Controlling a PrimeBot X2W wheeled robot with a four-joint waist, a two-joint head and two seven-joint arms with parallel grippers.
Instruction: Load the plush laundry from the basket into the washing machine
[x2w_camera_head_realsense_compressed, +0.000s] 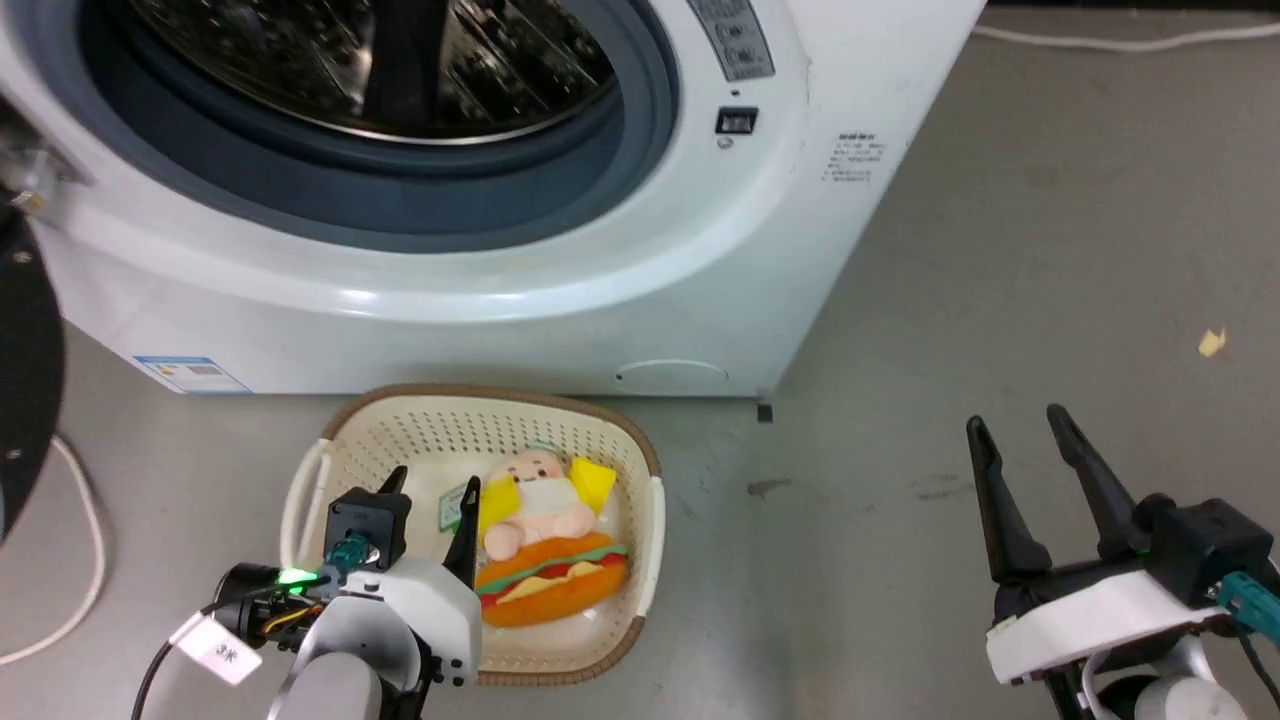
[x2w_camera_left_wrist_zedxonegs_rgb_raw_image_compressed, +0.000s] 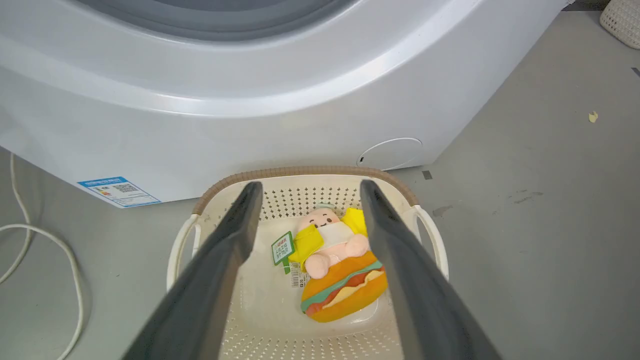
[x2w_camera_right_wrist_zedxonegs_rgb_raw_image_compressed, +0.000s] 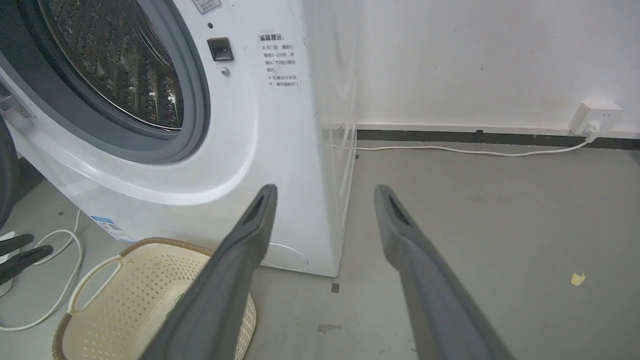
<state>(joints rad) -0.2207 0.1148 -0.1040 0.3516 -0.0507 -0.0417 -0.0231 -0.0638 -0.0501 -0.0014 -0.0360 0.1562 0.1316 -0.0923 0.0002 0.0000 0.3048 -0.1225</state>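
basket (x2w_camera_head_realsense_compressed: 640, 455): on floor, just before washing machine (x2w_camera_head_realsense_compressed: 560, 290) | plush laundry (x2w_camera_head_realsense_compressed: 545, 550): in basket | left gripper (x2w_camera_head_realsense_compressed: 435, 485): over basket | right gripper (x2w_camera_head_realsense_compressed: 1015, 420): well right of basket

Large white washing machine (x2w_camera_head_realsense_compressed: 560, 300): glossy smooth casing, matt grey rubber gasket (x2w_camera_head_realsense_compressed: 400, 195), shiny perforated steel drum (x2w_camera_head_realsense_compressed: 520, 70). Cream perforated plastic basket (x2w_camera_head_realsense_compressed: 430, 435): smooth, brown woven-look rim (x2w_camera_head_realsense_compressed: 480, 392). Pink-and-orange plush toy (x2w_camera_head_realsense_compressed: 550, 575): soft fuzzy cloth.

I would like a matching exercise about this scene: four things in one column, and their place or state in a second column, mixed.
1 plush laundry
2 left gripper
3 right gripper
4 washing machine

a open, over bare floor
b drum exposed
c lying in the basket
d open, over the basket

Pairs: 1-c, 2-d, 3-a, 4-b
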